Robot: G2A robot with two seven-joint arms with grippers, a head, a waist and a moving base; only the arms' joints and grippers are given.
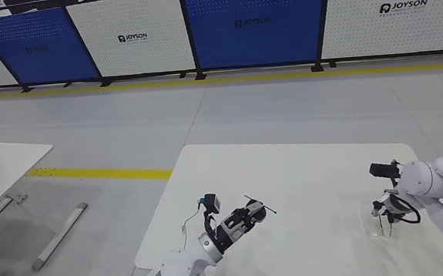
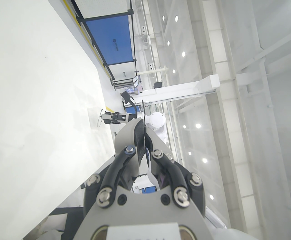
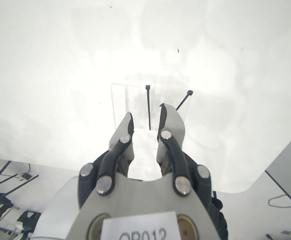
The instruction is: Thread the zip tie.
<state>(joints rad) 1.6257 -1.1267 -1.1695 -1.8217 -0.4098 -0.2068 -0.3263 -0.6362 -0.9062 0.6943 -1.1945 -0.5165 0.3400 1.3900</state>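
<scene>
My left gripper [image 1: 251,212] is near the table's front edge, shut on a black zip tie [image 1: 261,205]. In the left wrist view the tie [image 2: 143,109] pokes out as a thin strip past the closed fingertips [image 2: 139,127]. My right gripper [image 3: 146,109] is open and hangs just above a clear tray [image 3: 112,100] at the table's right side. Two more black zip ties lie in that tray: one straight tie [image 3: 148,106] in line with the gap between the fingers, and a slanted tie [image 3: 184,98] partly hidden by one finger. From above, the right gripper [image 1: 382,210] is over the tray [image 1: 382,231].
The white table [image 1: 301,171] is bare between the two arms. Its front edge runs close to the left gripper. A second white table [image 1: 7,161] stands far off to the left, and blue and white partition panels [image 1: 252,20] line the back of the room.
</scene>
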